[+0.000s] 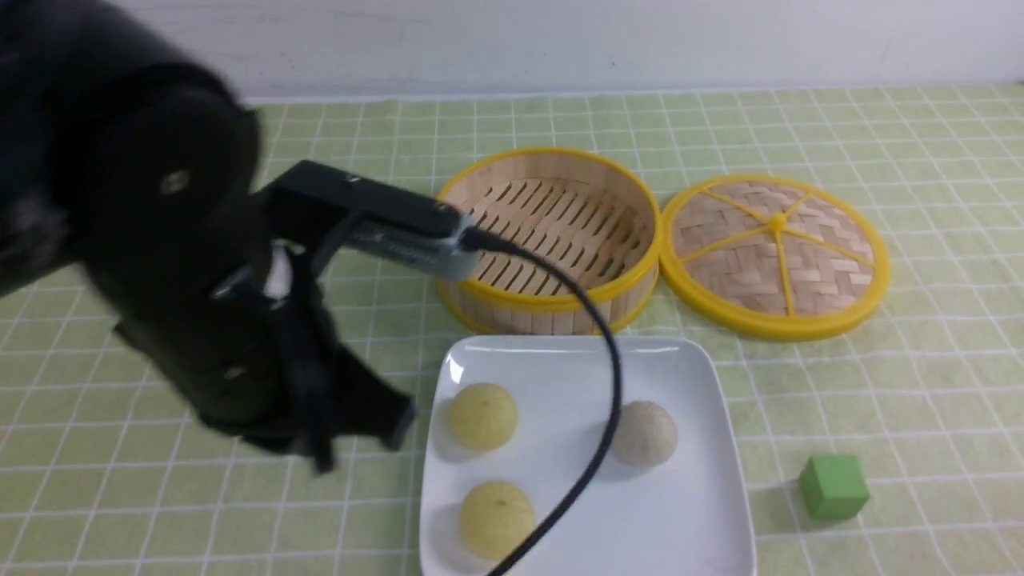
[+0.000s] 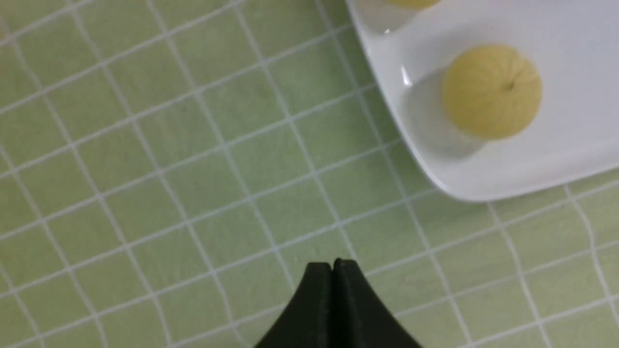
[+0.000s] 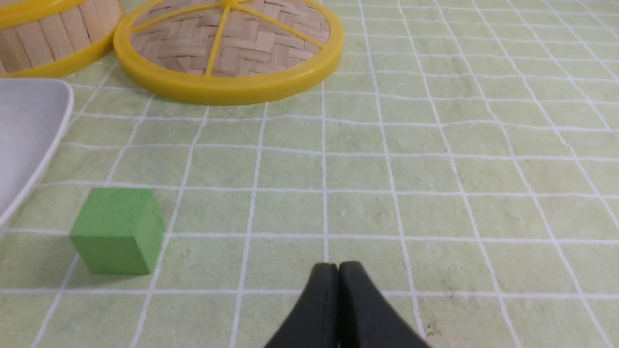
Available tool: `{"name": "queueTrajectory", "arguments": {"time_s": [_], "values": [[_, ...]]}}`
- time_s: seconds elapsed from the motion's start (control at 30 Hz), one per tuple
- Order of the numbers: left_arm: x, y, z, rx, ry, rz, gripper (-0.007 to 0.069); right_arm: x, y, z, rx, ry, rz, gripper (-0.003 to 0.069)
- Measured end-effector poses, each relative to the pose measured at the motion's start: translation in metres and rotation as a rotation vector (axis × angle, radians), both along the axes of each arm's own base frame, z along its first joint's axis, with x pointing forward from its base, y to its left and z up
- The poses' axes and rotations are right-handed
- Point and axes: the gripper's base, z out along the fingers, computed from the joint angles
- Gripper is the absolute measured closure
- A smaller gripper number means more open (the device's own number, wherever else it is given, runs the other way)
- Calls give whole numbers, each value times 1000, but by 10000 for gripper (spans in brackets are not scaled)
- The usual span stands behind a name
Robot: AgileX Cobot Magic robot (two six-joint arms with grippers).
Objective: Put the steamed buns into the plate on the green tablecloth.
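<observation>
- Looking from the front, we see all three buns already on the white plate (image 1: 588, 456): a yellow bun (image 1: 482, 415) at its far-left, a second yellow bun (image 1: 496, 517) closer to us, and a greyish bun (image 1: 644, 433) on its right half. The plate sits on the green tablecloth (image 1: 880, 400), just in front of the steamer basket (image 1: 552, 240), which shows nothing inside, with the woven lid (image 1: 774, 252) beside the basket. Our left arm (image 1: 160, 264) looms just left of the plate; its cable (image 1: 596, 448) drapes across the plate. The green cube (image 1: 834, 486) lies right of the plate. We judge the task essentially complete (no bun is left outside the plate).
- From the left wrist, our left gripper (image 2: 332, 263) has its fingers pressed together, holding nothing, over bare cloth. A yellow bun (image 2: 491, 90) sits in the plate's corner (image 2: 435, 159), off to one side of the gripper and apart from it.
- From the right wrist, our right gripper (image 3: 337, 266) is likewise closed and empty, low over the cloth, with the cube (image 3: 116, 231) and the plate's edge (image 3: 29, 140) between it and the buns. The left arm is the nearer one to the plate, should any bun need nudging.
</observation>
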Motion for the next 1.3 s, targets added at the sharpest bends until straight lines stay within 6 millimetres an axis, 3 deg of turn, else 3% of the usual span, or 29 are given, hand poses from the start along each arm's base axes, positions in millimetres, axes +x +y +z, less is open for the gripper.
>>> {"name": "queueTrajectory", "arguments": {"time_s": [0.03, 0.1, 0.13, 0.17, 0.3, 0.4, 0.67, 0.97, 1.1, 1.2, 1.3], "values": [[-6, 5, 1, -6, -9, 4, 621, 0, 0, 0, 0, 0, 0, 648], [-44, 37, 7, -109, -122, 38, 620, 0, 0, 0, 0, 0, 0, 646], [-46, 39, 7, -122, -134, 40, 620, 0, 0, 0, 0, 0, 0, 646], [-69, 58, 1, -254, -266, 54, 620, 0, 0, 0, 0, 0, 0, 646], [-109, 87, -10, -532, -539, 39, 615, 0, 0, 0, 0, 0, 0, 645], [-126, 101, -22, -650, -626, 55, 615, 0, 0, 0, 0, 0, 0, 642], [-155, 125, -26, -832, -771, 81, 607, 0, 0, 0, 0, 0, 0, 636], [-159, 136, -31, -771, -855, 79, 598, 0, 0, 0, 0, 0, 0, 624], [-152, 127, -50, -738, -852, 55, 592, 0, 0, 0, 0, 0, 0, 618], [-139, 116, -82, -662, -900, 60, 591, 0, 0, 0, 0, 1, 0, 612], [-131, 116, -105, -522, -962, 119, 589, 0, 0, 0, 0, 1, 0, 608]]}}
